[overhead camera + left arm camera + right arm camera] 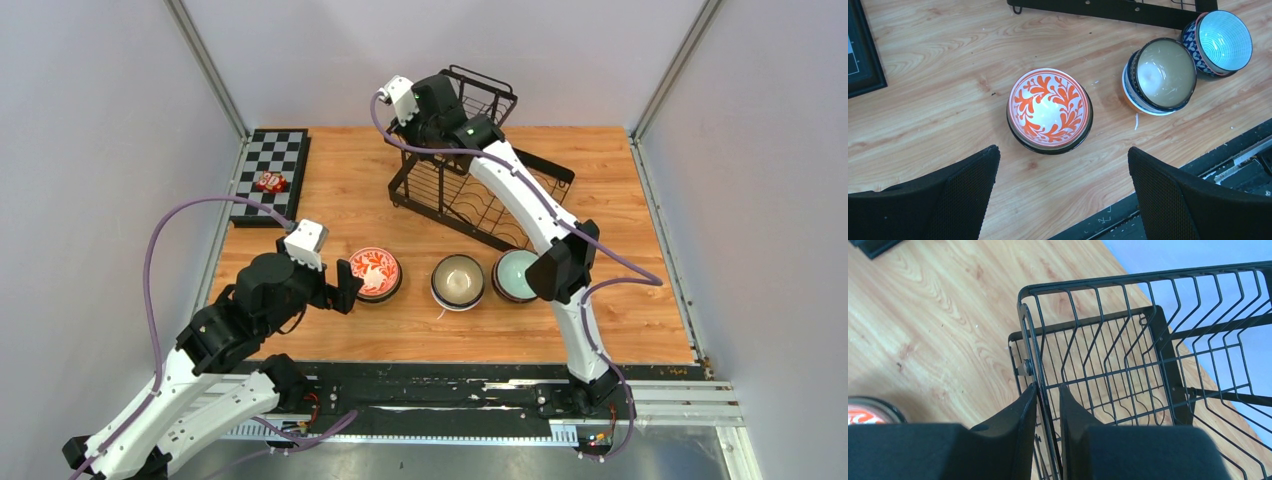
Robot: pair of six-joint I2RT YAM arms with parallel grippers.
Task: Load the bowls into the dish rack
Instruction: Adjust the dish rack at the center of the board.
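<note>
Mesh-textured left jaws gape over glossy floral bowl [1050, 110]; right jaws seemingly pinch rack wire [1025, 340].

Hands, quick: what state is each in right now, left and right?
Left hand: open, holding nothing; the red floral bowl sits just ahead of it.
Right hand: closed on a wire of the dish rack.
</note>
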